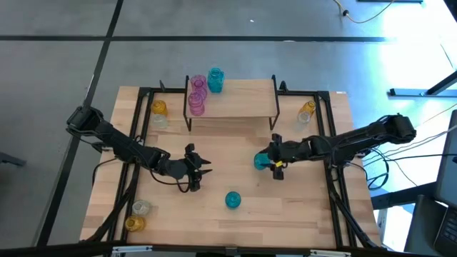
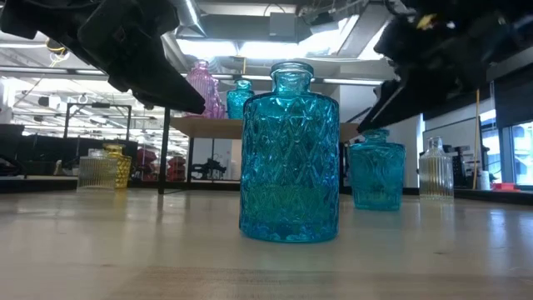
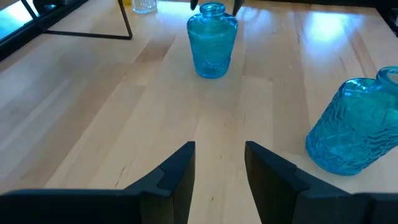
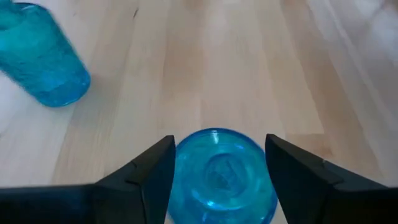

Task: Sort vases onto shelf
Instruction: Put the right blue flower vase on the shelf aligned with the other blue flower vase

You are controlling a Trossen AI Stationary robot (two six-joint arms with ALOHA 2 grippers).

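Note:
A teal vase (image 1: 260, 161) stands upright on the table right of centre. My right gripper (image 4: 221, 139) is open, one finger on either side of the vase's neck. A second teal vase (image 1: 233, 200) stands nearer the front edge and looms large in the low view (image 2: 289, 158). My left gripper (image 3: 219, 149) hangs open over bare table left of centre, with nothing between its fingers. The shelf (image 1: 243, 100) at the back carries two pink vases (image 1: 197, 96) and a teal one (image 1: 215, 78) at its left end. My right gripper's fingers (image 4: 158, 168) flank the teal vase's neck, slanting down from the table's right side. Whether they touch the glass I cannot tell. The vase stands upright with its base on the table (image 2: 376, 175).
Amber and clear vases (image 1: 158, 113) stand left of the shelf, right of it (image 1: 308, 111) and at the near left corner (image 1: 137, 215). The shelf's black legs (image 1: 188, 120) and black rails along both table sides (image 1: 136, 143) bound the bare wood between the arms.

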